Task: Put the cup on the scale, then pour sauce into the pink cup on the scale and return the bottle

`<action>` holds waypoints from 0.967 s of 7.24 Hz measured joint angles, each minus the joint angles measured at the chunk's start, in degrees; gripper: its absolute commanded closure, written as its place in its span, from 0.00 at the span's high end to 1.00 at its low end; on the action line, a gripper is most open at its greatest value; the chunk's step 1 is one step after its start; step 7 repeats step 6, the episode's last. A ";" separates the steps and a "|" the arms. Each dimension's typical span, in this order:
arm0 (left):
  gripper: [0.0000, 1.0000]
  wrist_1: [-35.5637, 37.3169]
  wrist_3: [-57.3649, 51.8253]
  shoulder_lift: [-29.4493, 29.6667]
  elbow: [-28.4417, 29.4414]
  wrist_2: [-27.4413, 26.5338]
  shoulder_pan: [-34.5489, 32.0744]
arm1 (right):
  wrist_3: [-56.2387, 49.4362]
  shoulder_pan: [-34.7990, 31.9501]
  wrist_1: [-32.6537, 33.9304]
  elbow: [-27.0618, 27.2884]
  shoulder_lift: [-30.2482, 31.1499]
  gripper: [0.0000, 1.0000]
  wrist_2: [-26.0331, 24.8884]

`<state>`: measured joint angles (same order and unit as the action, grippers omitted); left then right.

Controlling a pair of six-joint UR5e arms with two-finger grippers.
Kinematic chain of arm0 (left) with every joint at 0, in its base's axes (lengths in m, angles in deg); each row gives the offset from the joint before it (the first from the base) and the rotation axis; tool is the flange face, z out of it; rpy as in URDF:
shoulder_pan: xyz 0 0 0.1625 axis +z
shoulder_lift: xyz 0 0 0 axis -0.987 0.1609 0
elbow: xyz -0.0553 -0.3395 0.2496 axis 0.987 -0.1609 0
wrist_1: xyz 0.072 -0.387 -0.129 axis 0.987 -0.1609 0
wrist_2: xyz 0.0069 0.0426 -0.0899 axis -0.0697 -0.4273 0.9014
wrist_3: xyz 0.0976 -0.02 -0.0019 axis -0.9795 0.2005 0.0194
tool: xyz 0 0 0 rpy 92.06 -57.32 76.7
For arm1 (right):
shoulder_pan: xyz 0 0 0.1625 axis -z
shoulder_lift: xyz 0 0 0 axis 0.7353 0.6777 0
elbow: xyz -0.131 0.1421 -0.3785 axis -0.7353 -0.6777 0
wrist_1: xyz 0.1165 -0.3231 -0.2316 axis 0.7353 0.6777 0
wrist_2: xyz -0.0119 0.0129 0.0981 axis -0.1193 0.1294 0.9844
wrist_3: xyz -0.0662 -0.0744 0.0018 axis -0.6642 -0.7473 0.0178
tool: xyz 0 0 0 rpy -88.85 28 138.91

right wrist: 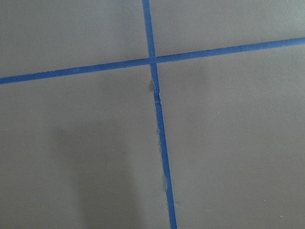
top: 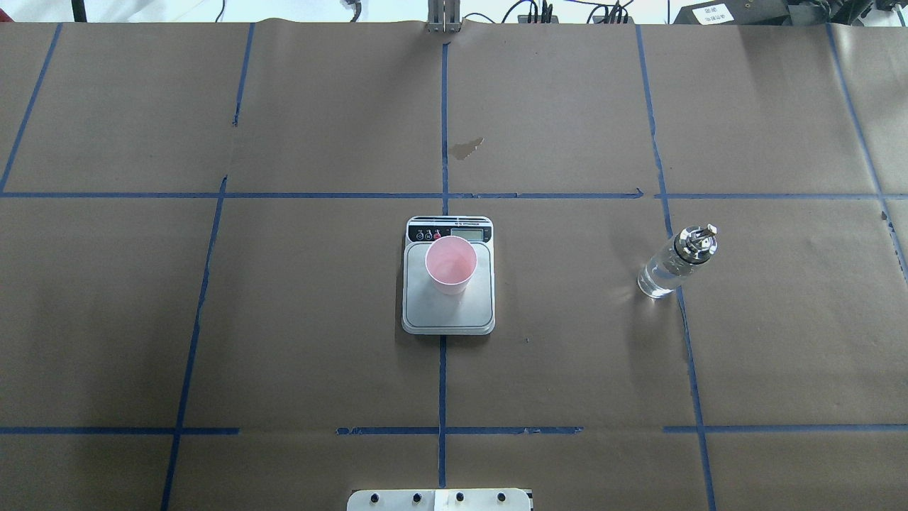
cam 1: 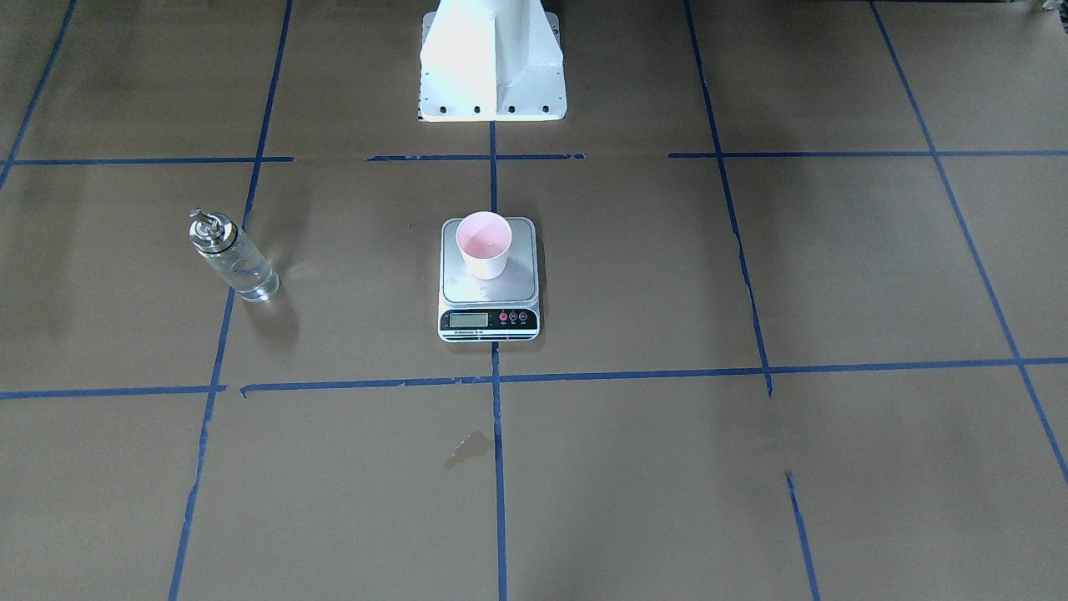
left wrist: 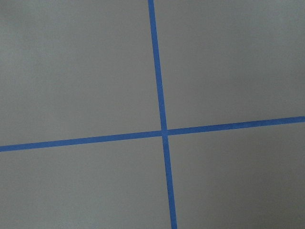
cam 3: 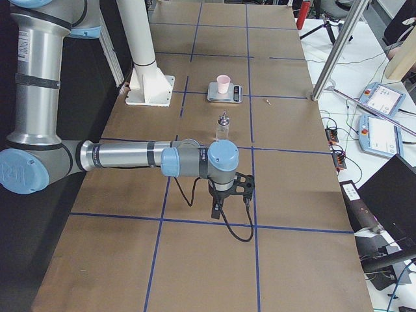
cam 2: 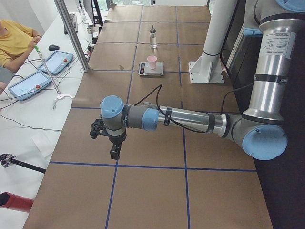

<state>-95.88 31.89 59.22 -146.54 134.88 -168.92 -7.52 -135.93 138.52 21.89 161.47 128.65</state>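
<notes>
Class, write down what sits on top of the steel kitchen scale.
A small pale pink tapered cup stands upright on the flat brushed-steel kitchen scale. The platform under the cup is hidden; liquid inside cannot be made out.

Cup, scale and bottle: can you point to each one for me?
cup [top: 451,262]: overhead exterior view, its pink inside.
scale [top: 448,316]: overhead exterior view, the bare steel platform.
bottle [top: 663,273]: overhead exterior view, the clear glass body.
</notes>
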 measured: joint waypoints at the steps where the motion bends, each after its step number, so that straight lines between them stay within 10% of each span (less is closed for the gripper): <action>1: 1.00 -0.02 0.05 -0.03 0.65 0.03 0.01 | 0.00 0.00 0.00 0.03 0.00 1.00 0.00; 7: 1.00 -0.19 0.02 -0.03 1.22 -0.06 0.02 | 0.06 0.02 -0.06 0.15 -0.17 1.00 0.19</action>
